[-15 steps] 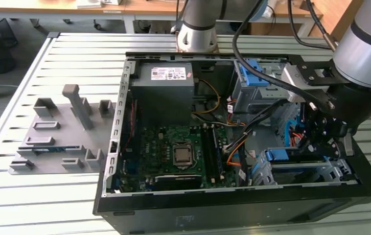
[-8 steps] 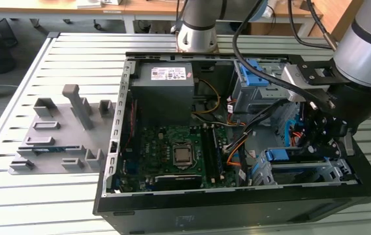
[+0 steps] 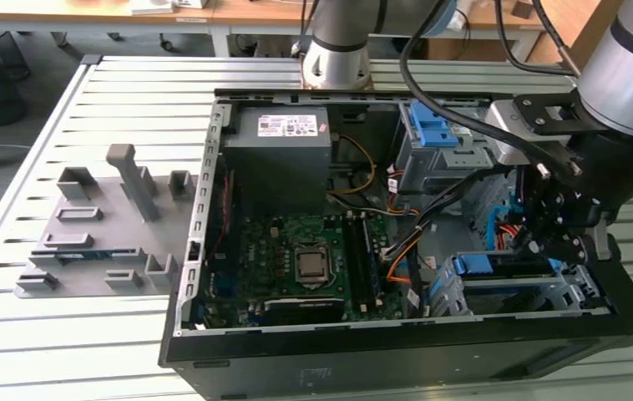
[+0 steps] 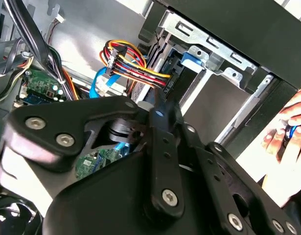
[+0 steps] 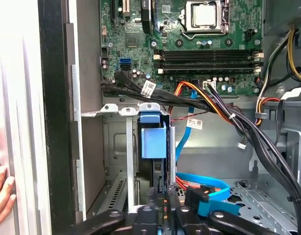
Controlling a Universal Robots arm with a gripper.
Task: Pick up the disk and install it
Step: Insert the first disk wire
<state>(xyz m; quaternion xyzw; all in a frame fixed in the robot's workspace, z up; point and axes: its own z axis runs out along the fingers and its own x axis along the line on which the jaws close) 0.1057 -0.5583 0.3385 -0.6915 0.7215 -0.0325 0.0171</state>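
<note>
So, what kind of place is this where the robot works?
Probably a robotics lab or test bench for computer assembly. An open computer case lies on a slatted metal table, grey fixture blocks sit beside it, and wooden desks stand behind.

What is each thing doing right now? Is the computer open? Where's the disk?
Computer case: open, its insides showing.
Disk: standing on edge in the drive cage, blue carrier showing.
Gripper: down inside the case, right at the disk.
Processor: uncovered, no cooler on it.
Hand: beside the case.
</note>
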